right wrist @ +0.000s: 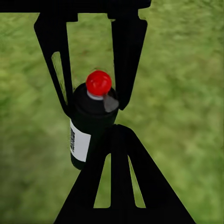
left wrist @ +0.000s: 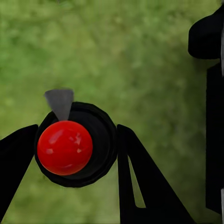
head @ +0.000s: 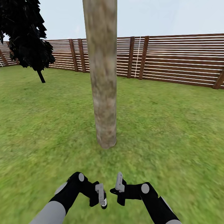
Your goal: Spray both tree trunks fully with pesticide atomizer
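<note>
At the far left, well ahead of our grippers, stands a black tree (head: 26, 34), which is also ours to spray. Behind everything runs the fence (head: 174, 59) around the lawn (head: 174, 130).

Our left gripper (head: 101, 196) hangs low over the grass, and it holds the atomizer (left wrist: 74, 144): in the left wrist view the dark bottle with its red top (left wrist: 64, 147) sits between the two black fingers (left wrist: 140, 182), which are pressed against its sides. In the right wrist view we see the same bottle (right wrist: 88, 126) upright in that pinch, white label down its side, grey nozzle (right wrist: 110, 103) jutting out beside the red top. We judge it is held upright so the nozzle can be turned toward the bark.

Straight ahead of both grippers rises the trunk (head: 102, 74), mottled grey-brown, close in front. We seem to be parked here so the spray can reach it.

Our right gripper (head: 119, 186) sits just beside the left one, its wrist camera facing the bottle. Its fingers are closed together. We judge it is placed to steady the bottle or press the top.
</note>
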Controlling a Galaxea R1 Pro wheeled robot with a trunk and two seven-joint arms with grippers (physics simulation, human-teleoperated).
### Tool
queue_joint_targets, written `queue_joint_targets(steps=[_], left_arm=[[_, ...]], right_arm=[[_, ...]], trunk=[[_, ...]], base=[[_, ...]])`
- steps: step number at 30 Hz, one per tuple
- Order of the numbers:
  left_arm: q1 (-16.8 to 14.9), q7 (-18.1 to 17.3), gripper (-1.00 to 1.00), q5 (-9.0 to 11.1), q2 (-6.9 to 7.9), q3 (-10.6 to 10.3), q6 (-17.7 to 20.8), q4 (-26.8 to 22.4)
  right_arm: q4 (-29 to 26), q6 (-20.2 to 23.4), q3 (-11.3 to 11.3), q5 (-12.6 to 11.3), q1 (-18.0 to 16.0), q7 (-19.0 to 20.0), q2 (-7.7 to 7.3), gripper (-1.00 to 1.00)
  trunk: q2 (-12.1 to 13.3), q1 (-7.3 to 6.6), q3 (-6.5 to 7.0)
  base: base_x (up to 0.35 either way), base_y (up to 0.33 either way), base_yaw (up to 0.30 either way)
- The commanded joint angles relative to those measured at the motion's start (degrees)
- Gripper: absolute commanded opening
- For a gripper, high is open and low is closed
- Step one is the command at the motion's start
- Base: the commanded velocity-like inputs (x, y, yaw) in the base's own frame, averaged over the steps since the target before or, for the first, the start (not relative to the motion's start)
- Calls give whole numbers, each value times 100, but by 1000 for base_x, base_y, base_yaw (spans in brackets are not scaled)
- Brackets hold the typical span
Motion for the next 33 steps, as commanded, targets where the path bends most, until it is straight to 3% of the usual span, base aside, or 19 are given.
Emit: queue_joint_targets(steps=[1, 4, 6, 13, 33], left_arm=[[-2, -19, -100, -29, -29, -33, -1, -7], [-5, -19, -100, -26, -66, -278, 6, -7], [-4, -18, -100, -24, -79, -318, 7, -7], [-2, 195, -100, -14, -100, -332, 7, 0], [-2, 204, -100, 40, -180, -333, 7, 16]], right_arm=[[-7, -41, -6, 56, -2, 5, 2, -100], [-7, -41, -6, 56, -2, 5, 2, -100], [-7, -41, -6, 56, -2, 5, 1, -100], [-7, -41, -6, 56, -2, 5, 1, -100], [-7, -41, -6, 56, -2, 5, 1, -100]], trunk=[[-2, -1, -5], [-2, -1, -5], [-2, -1, -5], [-2, -1, -5], [-2, -1, -5]], base=[[0, 0, 0], [0, 0, 0], [0, 0, 0], [0, 0, 0], [0, 0, 0]])
